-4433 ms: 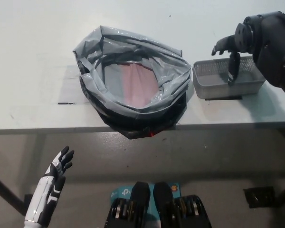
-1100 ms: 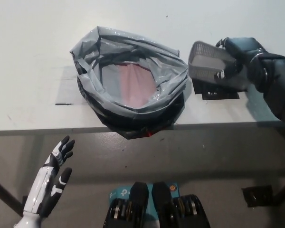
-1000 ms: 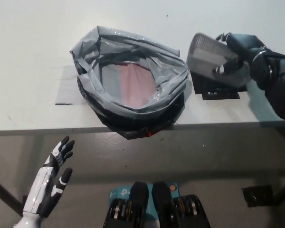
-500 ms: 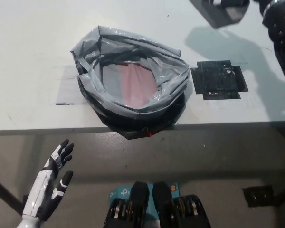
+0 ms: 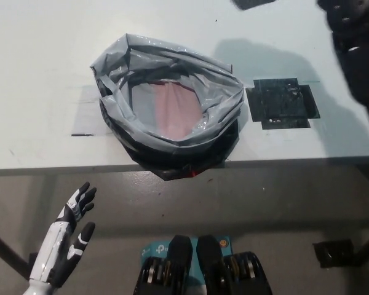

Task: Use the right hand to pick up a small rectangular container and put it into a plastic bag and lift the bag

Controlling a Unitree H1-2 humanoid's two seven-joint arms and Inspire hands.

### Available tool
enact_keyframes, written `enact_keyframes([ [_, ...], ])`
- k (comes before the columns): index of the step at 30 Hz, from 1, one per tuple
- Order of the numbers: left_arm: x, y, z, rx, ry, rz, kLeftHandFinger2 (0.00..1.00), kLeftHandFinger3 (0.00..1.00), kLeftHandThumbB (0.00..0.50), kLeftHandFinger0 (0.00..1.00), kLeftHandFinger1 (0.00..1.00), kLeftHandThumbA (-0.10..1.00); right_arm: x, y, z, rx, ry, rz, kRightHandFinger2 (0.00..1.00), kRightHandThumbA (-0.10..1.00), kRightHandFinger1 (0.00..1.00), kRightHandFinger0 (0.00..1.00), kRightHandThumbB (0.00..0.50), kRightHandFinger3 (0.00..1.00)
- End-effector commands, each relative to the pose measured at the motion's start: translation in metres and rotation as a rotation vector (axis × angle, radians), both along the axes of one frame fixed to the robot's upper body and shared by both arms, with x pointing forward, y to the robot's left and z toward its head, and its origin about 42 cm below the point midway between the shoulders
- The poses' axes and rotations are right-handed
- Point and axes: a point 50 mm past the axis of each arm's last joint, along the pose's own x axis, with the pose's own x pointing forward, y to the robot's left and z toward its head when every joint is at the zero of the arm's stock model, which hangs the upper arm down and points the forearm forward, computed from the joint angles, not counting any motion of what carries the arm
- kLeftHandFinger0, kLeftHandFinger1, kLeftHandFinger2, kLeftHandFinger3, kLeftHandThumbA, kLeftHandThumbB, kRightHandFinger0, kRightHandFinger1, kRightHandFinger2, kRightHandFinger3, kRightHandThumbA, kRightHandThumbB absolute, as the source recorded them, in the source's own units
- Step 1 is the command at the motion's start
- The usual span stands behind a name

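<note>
**Container raised almost out of sight above the open bag**

While the white left robot hand (image 5: pixel 66 236) hangs low at the lower left, below the tabletop edge, its fingers are spread apart and it holds nothing. Over the floor beside it, the pale tabletop (image 5: pixel 37 74) stretches across the upper part of the head view. Near the middle of that surface, close to the front edge, sits the grey plastic bag (image 5: pixel 169 101), its mouth rolled wide open and a pinkish lining showing inside. Just to the right of the bag, a dark square patch with notched corners (image 5: pixel 281 102) lies flat on the tabletop, not touching the bag. Above the patch, a broad soft shadow falls across the surface. At the very top edge, a dark sliver of the small rectangular container (image 5: pixel 253 3) shows, well apart from the bag and mostly cut off by the frame. Farthest right, the black right arm (image 5: pixel 357 49) reaches up past the top corner; its robot hand lies outside the picture, so I cannot tell its grip.
</note>
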Motion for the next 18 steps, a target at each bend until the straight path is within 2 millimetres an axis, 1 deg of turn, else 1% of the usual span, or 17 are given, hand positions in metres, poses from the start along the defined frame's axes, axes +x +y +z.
enact_keyframes([
  [1, 0.0, 0.001, 0.009, 0.01, -0.024, -0.032, 1.0, 1.0, 0.312, 1.0, 1.0, 0.87, -0.01, 0.048, 0.022, -0.016, -0.041, 0.072, 0.85, -0.1, 0.48, 0.02, 0.177, 0.9],
  [4, 0.0, 0.001, 0.01, 0.009, -0.023, -0.031, 1.0, 1.0, 0.319, 1.0, 1.0, 0.87, -0.012, 0.064, 0.008, 0.03, 0.019, 0.074, 0.82, -0.1, 0.45, 0.01, 0.181, 0.89],
  [6, 0.001, 0.0, 0.01, 0.008, -0.023, -0.033, 1.0, 1.0, 0.305, 1.0, 1.0, 0.86, -0.015, 0.074, 0.0, 0.028, 0.038, 0.066, 0.81, -0.1, 0.44, 0.0, 0.195, 0.89],
  [7, 0.001, 0.0, 0.009, 0.007, -0.024, -0.037, 1.0, 1.0, 0.289, 1.0, 1.0, 0.85, -0.017, 0.083, -0.009, 0.027, 0.056, 0.081, 0.79, -0.1, 0.43, 0.03, 0.239, 0.83],
  [8, 0.001, 0.0, 0.009, 0.007, -0.024, -0.037, 1.0, 1.0, 0.289, 1.0, 1.0, 0.85, -0.017, 0.083, -0.009, 0.027, 0.056, 0.081, 0.79, -0.1, 0.43, 0.03, 0.239, 0.83],
  [9, -0.001, 0.0, 0.009, 0.006, -0.022, -0.038, 1.0, 1.0, 0.285, 1.0, 1.0, 0.84, -0.019, 0.09, -0.018, 0.036, 0.077, 0.103, 0.79, -0.1, 0.39, 0.01, 0.196, 0.82],
  [10, -0.001, 0.0, 0.009, 0.006, -0.021, -0.037, 1.0, 1.0, 0.285, 1.0, 1.0, 0.84, -0.02, 0.093, -0.024, 0.036, 0.086, 0.111, 0.81, -0.1, 0.4, 0.0, 0.176, 0.84],
  [11, -0.001, 0.001, 0.009, 0.003, -0.024, -0.039, 1.0, 1.0, 0.284, 1.0, 1.0, 0.82, -0.022, 0.101, -0.038, 0.006, 0.091, 0.104, 0.83, -0.1, 0.42, 0.01, 0.165, 0.9],
  [12, -0.001, 0.001, 0.01, 0.005, -0.027, -0.039, 1.0, 1.0, 0.284, 1.0, 1.0, 0.82, -0.022, 0.106, -0.049, -0.014, 0.099, 0.099, 0.82, -0.1, 0.41, 0.0, 0.16, 0.9],
  [14, 0.0, 0.001, 0.011, 0.017, -0.026, -0.04, 1.0, 1.0, 0.289, 1.0, 1.0, 0.83, -0.023, 0.109, -0.065, -0.015, 0.111, 0.108, 0.8, -0.1, 0.38, 0.0, 0.152, 0.88],
  [16, 0.001, 0.0, 0.012, 0.02, -0.025, -0.041, 1.0, 1.0, 0.283, 1.0, 1.0, 0.83, -0.022, 0.108, -0.076, -0.008, 0.128, 0.116, 0.83, -0.1, 0.4, 0.0, 0.151, 0.89],
  [18, 0.001, 0.0, 0.011, 0.012, -0.03, -0.04, 1.0, 1.0, 0.292, 1.0, 1.0, 0.82, -0.022, 0.106, -0.087, -0.012, 0.148, 0.108, 0.84, -0.1, 0.41, 0.0, 0.158, 0.89],
])
